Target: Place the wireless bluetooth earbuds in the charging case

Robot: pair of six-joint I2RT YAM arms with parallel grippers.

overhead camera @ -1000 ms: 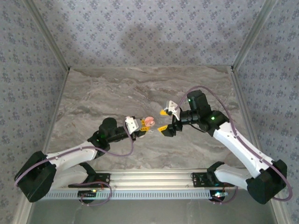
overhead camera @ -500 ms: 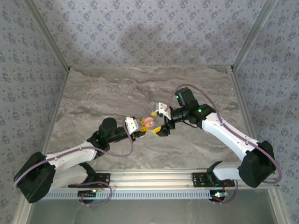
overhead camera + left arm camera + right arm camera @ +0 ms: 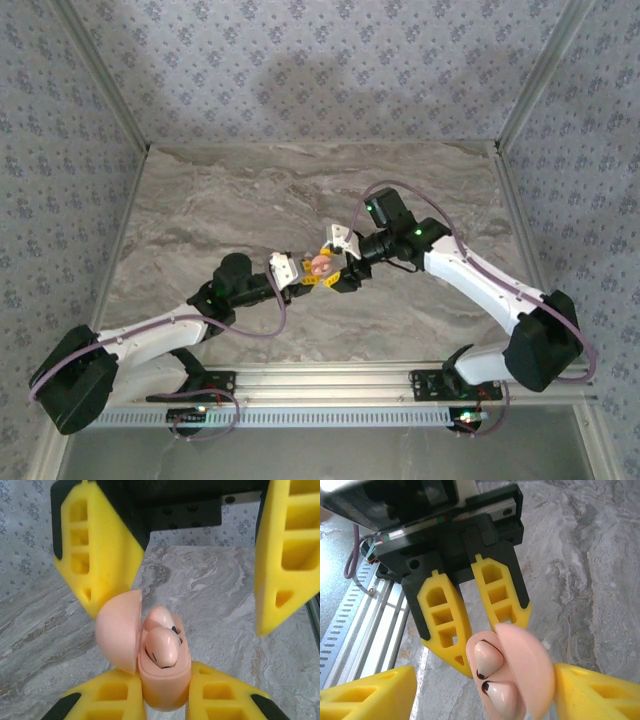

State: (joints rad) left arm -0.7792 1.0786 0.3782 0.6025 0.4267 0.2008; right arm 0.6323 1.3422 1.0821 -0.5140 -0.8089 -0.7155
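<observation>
Earbuds (image 3: 161, 642), two pale pink ones, sit side by side in the wells of the case (image 3: 165, 687) with their rounded backs standing proud of its rim. I judge the seating done or nearly so, leaving a press home and the shutting of the lid (image 3: 117, 630). The lid stands swung open along one long side of the case. The left claw (image 3: 299, 277) is clamped on the lower body of the case and holds it off the table (image 3: 225, 595). The case's long axis runs straight out past that claw's fingertips, and its open mouth faces up. Directly ahead of the case is the right claw (image 3: 180, 611), fingers well apart and gripping nothing, one finger on either side of the case. From the right claw, the earbuds lie midway between its fingers and just ahead of the tips. The lid lies off to one side, close to one finger, though I cannot tell whether it touches. The left claw is busy holding, so the right claw is the free one and the nearer to the lid. Its closing line seems to run across the hinge, so squeezing in would likely swing the lid over the earbuds.
</observation>
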